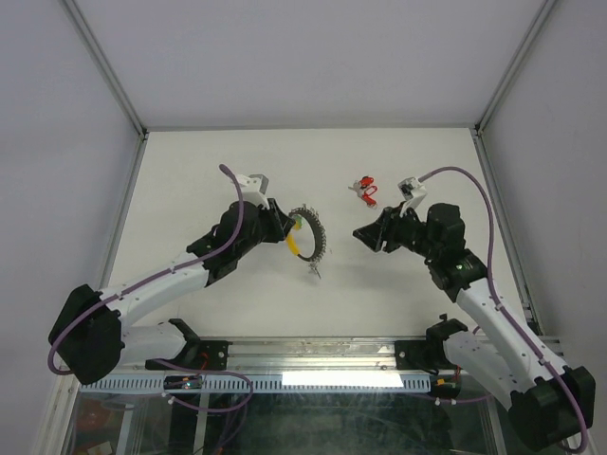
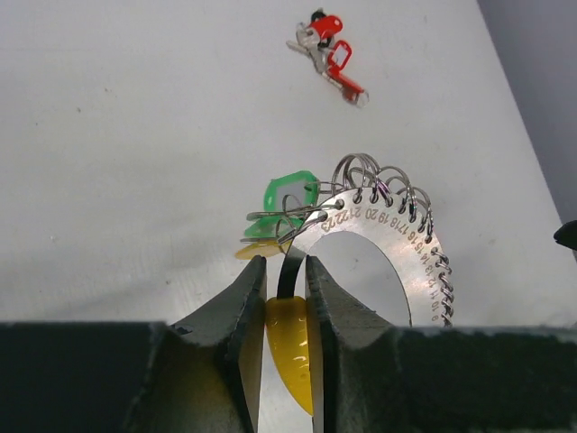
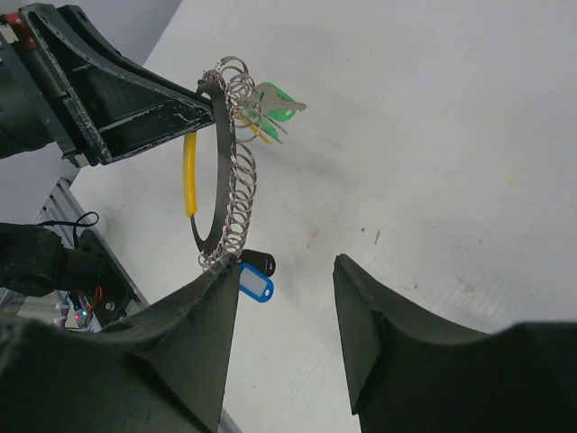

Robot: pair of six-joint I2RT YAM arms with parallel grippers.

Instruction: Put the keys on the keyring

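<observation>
The keyring (image 1: 309,237) is a silvery numbered plate (image 2: 397,244) edged with wire loops, plus a yellow plastic arc (image 2: 293,347). My left gripper (image 2: 284,271) is shut on that yellow arc and holds the ring upright above the table. A green-tagged key (image 2: 288,194) hangs on the loops at one end. A blue tag (image 3: 256,287) and a black tag (image 3: 260,262) show at the ring's lower end. Red-tagged keys (image 1: 363,190) lie loose on the table, farther back. My right gripper (image 1: 363,232) hangs open and empty just right of the keyring (image 3: 225,171).
The white table (image 1: 190,180) has metal frame posts at its back corners and grey walls on three sides. The right arm's purple cable (image 1: 474,185) arcs above the table's right side.
</observation>
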